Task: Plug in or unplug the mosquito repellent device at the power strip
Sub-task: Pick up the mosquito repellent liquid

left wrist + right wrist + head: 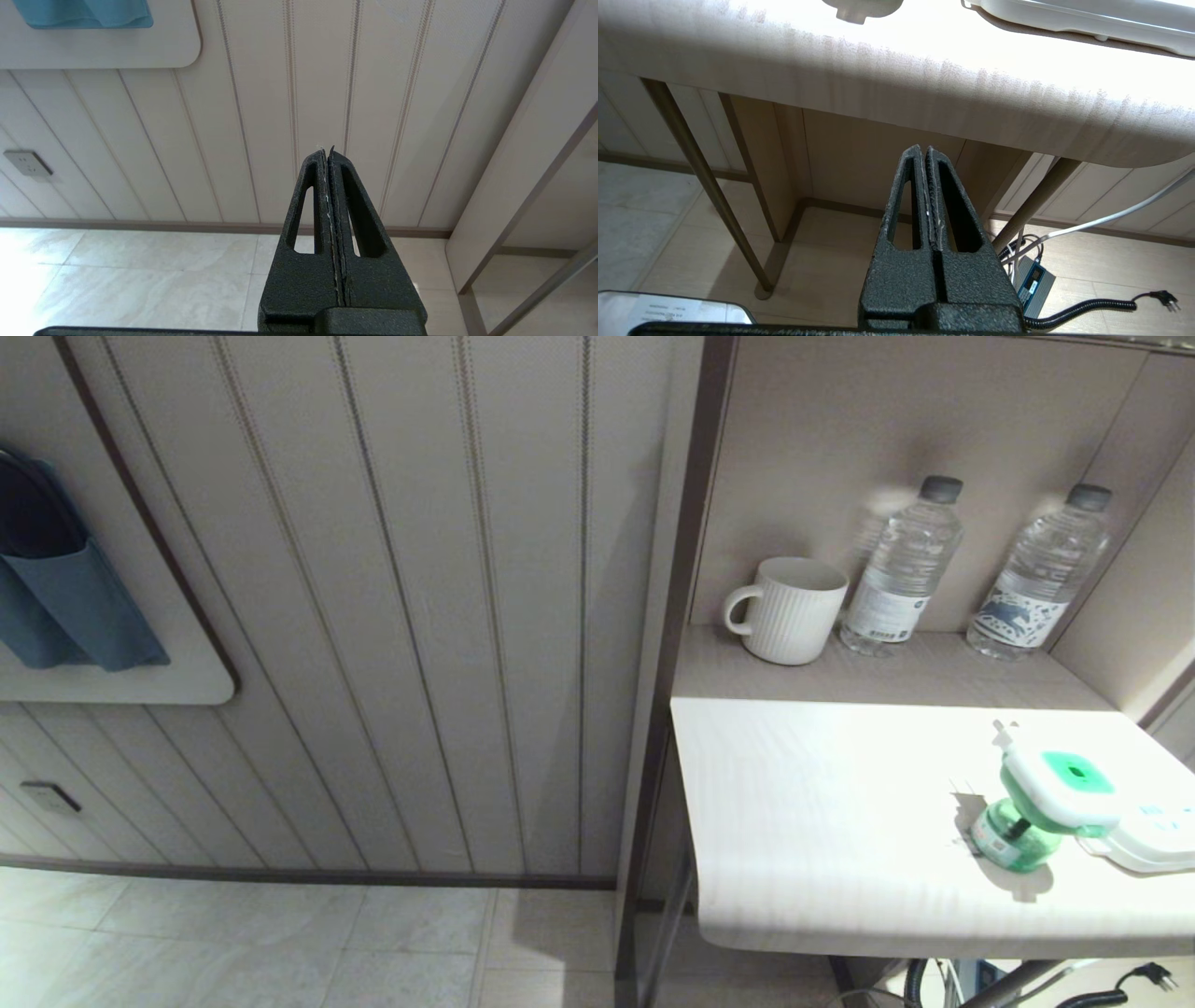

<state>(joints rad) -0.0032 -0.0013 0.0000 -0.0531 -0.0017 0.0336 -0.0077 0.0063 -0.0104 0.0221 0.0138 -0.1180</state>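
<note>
- White and green mosquito repellent device (1050, 798) stands on the pale table (822, 821) near its right-hand end in the head view, its green liquid bottle resting on the tabletop and its white head with green cap tilted above
- Its head sits at the end of the power strip (1153, 835); contact between the two appears likely, but whether the prongs are seated in a socket cannot be told
- Only the rounded end of the power strip shows in the head view, the rest running out of the picture at the right edge; a light-blue socket face is partly visible on it
- Neither arm appears in the head view
- Left gripper (327, 151) hangs off to the side, well apart from the table, facing a panelled wall above a tiled floor; its fingers are pressed together with nothing between them
- Right gripper (923, 150) sits below the table edge, pointing at the underside and legs; its fingers are likewise closed flat on each other and hold nothing
- On the recessed shelf behind the table stand a ribbed white mug (789, 609) and two clear water bottles (901, 569), well apart from the device
- A black coiled cable (1083, 310) with a loose plug lies on the floor under the table
</note>
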